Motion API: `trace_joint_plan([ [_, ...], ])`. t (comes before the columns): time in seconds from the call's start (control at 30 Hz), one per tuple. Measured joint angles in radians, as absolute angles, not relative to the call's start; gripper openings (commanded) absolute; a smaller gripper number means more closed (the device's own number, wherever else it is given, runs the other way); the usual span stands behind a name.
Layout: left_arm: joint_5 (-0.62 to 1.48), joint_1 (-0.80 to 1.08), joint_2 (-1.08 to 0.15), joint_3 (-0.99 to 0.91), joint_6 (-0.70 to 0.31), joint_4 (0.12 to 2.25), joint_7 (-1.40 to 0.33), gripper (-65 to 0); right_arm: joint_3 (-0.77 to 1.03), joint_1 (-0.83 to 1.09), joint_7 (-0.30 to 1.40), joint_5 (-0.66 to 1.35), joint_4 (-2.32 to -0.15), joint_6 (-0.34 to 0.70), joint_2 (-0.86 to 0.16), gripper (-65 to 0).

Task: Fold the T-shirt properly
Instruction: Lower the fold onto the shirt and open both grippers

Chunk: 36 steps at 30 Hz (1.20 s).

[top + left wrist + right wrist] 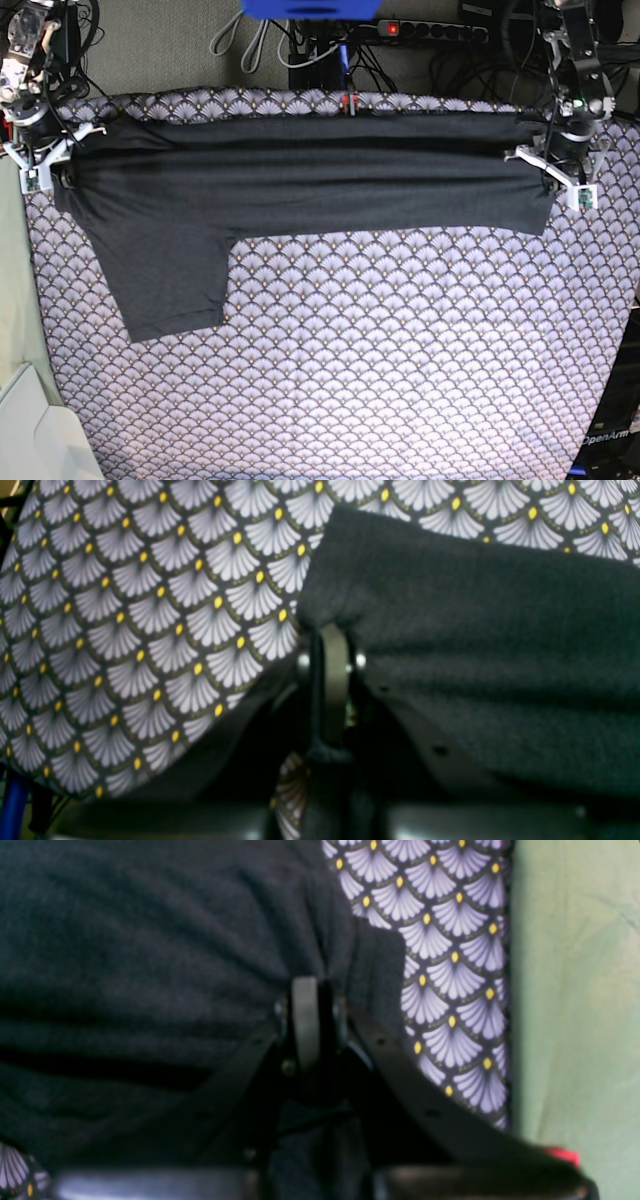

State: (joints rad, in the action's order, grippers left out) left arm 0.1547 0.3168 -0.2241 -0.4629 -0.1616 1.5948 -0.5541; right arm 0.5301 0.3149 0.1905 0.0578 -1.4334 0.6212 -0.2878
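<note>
Currently: T-shirt clamped at both ends

Left wrist view: left gripper (327,645) is closed on the T-shirt (475,645) edge, above the tablecloth (140,630).
Right wrist view: right gripper (307,1015) is pinched on the cloth.
Base view: shirt spans the tablecloth's far edge

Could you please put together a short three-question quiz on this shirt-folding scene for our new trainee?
1. True or false: both grippers are shut on the T-shirt.
2. Which gripper is nearer the hanging sleeve: a) left gripper b) right gripper?
3. What covers the table?

Key: 1. true; 2. b; 3. a fan-patterned tablecloth.
</note>
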Motion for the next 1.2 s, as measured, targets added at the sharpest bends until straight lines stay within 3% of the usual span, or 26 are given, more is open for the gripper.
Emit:
trace_joint_plan([
  [0.37, 0.166, 0.301, -0.230, -0.463, -0.162, 1.496, -0.520, -61.8, 0.530, 0.325, 0.172, 0.065, -1.379, 0.621, -0.286, -64.3],
  [0.47, 0.162, 0.304, -0.230, -0.463, -0.161, 1.498, -0.520, -51.8, 0.530, 0.322, 0.172, 0.065, -1.372, 0.621, -0.288, -56.8],
  [0.6, 0.158, 0.297, -0.239, -0.470, -0.151, 1.504, -0.584, -32.5, 0.530, 0.323, 0.172, 0.063, -1.371, 0.621, -0.289, -40.2],
  [0.7, 0.151, 0.296, -0.243, -0.471, -0.142, 1.508, -0.599, -26.1, 0.530, 0.323, 0.174, 0.060, -1.372, 0.620, -0.291, -31.9],
  [0.8, 0.150, 0.295, -0.244, -0.472, -0.142, 1.508, -0.599, -24.4, 0.533, 0.324, 0.184, 0.060, -1.372, 0.621, -0.314, -29.2],
  [1.0, 0.151, 0.295, -0.244, -0.473, -0.139, 1.510, -0.603, -24.3, 0.670, 0.290, 0.198, 0.057, -1.362, 0.627, -0.303, -29.0],
  [1.2, 0.151, 0.295, -0.241, -0.476, -0.140, 1.510, -0.604, -24.5, 0.689, 0.220, 0.207, 0.045, -1.348, 0.620, -0.326, -29.0],
])
